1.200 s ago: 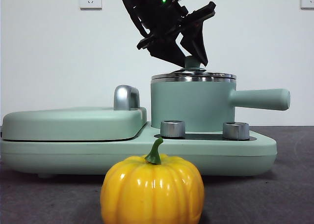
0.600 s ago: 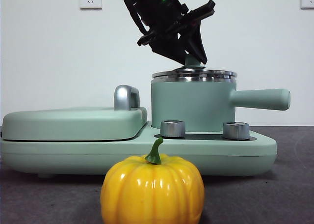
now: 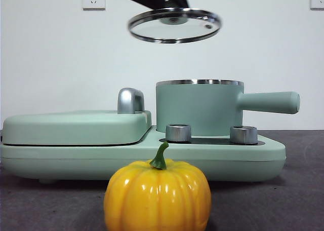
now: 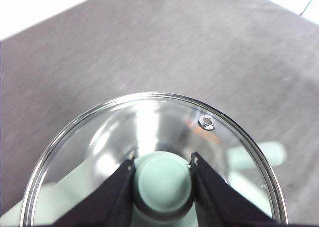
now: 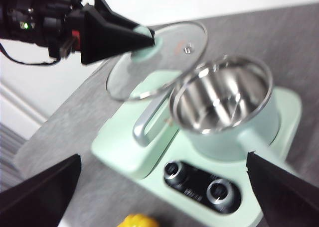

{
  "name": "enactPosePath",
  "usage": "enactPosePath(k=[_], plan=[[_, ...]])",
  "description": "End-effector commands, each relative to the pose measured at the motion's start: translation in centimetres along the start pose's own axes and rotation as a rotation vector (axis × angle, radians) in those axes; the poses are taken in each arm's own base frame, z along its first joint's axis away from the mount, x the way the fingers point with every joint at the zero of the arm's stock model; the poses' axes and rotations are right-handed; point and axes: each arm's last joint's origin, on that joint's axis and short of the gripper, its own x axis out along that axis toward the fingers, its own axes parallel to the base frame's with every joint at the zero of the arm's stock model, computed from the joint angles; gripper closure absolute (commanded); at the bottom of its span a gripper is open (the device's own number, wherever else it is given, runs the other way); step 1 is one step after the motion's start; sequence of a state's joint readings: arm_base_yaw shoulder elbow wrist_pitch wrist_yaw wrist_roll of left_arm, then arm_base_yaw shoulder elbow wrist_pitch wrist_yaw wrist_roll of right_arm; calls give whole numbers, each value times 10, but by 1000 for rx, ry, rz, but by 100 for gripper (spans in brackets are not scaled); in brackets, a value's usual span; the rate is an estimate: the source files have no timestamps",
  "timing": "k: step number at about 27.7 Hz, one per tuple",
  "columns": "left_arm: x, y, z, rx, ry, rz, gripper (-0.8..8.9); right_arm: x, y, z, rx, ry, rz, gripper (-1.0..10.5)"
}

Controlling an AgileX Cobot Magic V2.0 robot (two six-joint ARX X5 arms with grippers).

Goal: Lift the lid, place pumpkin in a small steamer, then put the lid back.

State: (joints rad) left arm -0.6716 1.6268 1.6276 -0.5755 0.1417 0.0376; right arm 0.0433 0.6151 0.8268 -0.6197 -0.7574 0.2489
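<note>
My left gripper [image 4: 163, 163] is shut on the mint-green knob [image 4: 163, 184] of the glass lid [image 3: 174, 25] and holds it high above the small steamer [image 3: 198, 107], a little to its left in the front view. The lid also shows in the right wrist view [image 5: 164, 57]. The steamer stands open with a bare steel inside [image 5: 219, 95] and its side handle [image 3: 268, 102] points right. The yellow pumpkin [image 3: 157, 195] sits on the table in front of the base unit, and its top shows in the right wrist view [image 5: 135, 221]. My right gripper [image 5: 164, 207] is open, well above the table.
The wide mint-green base unit [image 3: 50, 155] carries the steamer on its right part, with two silver knobs [image 3: 178, 132] in front. A flat mint-green cover [image 3: 71, 125] with a steel handle [image 3: 130, 100] lies on its left part. A white wall stands behind.
The left gripper shut on the lid's knob and raised the lid off the steamer, up and slightly left. The steamer now stands open. The pumpkin has not moved.
</note>
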Motion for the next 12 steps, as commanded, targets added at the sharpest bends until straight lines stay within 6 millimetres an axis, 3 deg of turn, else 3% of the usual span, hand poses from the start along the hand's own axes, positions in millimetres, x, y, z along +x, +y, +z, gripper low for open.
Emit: enactPosePath(k=[1,7,12], plan=[[-19,10,11,14,-59,30,796,8,1,2,77,54,2,420],[-36,40,9,-21,-56,111,796,37,4,0,143,189,1,420],[-43,65,5,-56,-51,174,796,67,20,-3,110,329,-19,420]])
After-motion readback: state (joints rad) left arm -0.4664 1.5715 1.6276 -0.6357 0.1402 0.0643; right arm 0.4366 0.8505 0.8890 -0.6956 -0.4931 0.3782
